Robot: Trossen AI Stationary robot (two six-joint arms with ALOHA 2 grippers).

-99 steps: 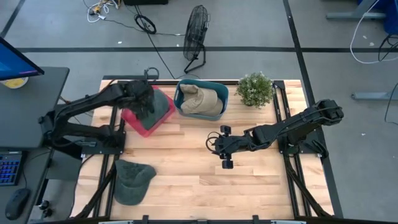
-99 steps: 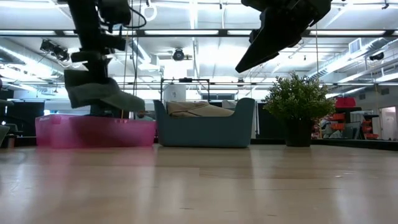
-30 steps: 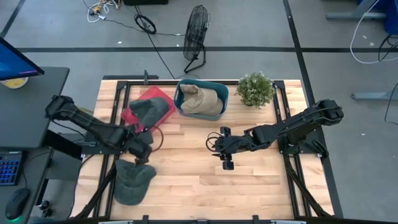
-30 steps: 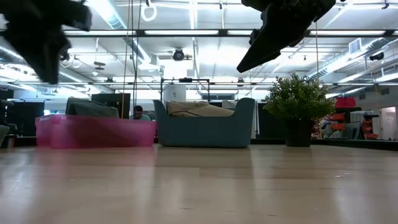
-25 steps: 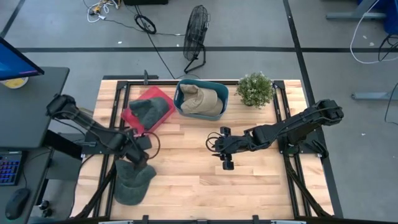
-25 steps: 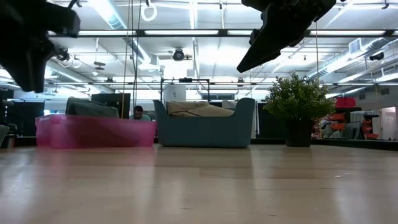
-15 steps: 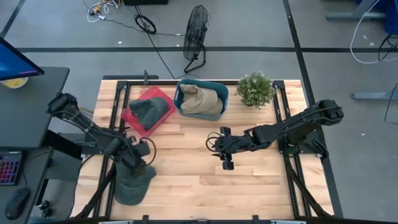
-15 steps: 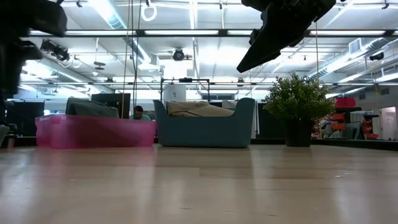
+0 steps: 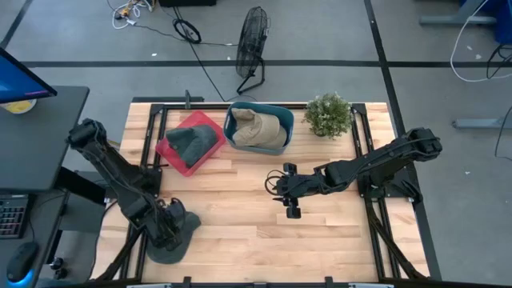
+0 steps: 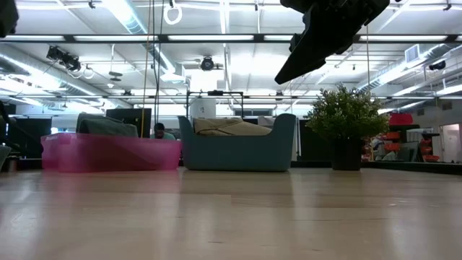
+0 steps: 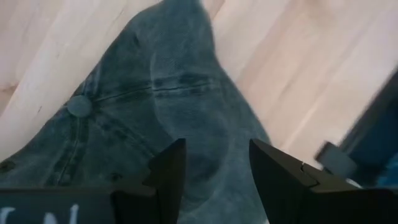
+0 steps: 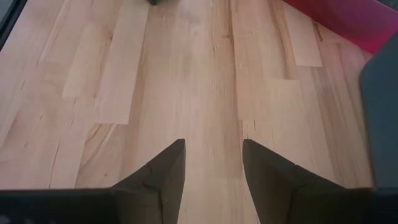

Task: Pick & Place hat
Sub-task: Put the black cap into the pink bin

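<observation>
A grey-green denim hat point(image 9: 170, 242) lies flat on the wood near the table's near-left corner; the left wrist view shows its crown and top button point(image 11: 79, 106). My left gripper point(image 9: 169, 226) stands open close above this hat, its fingers point(image 11: 168, 168) on either side of the crown's cloth point(image 11: 211, 137). A second dark green hat point(image 9: 189, 142) lies in the pink bin point(image 9: 170, 157). A tan hat point(image 9: 258, 128) fills the blue bin point(image 9: 237, 138). My right gripper point(image 12: 212, 155) hangs open above the bare mid-table point(image 9: 282, 190).
A potted plant point(image 9: 328, 114) stands at the far right, beside the blue bin. In the low view the pink bin point(image 10: 108, 153), blue bin point(image 10: 238, 148) and plant point(image 10: 346, 123) line the far edge. Bare wood point(image 9: 264, 232) lies between the two grippers.
My left gripper has swung from beside the pink bin toward the table's near edge and come down over the hat that lies on the wood. It has left the low view. The hat on the wood, the tan hat and my right arm have stayed still.
</observation>
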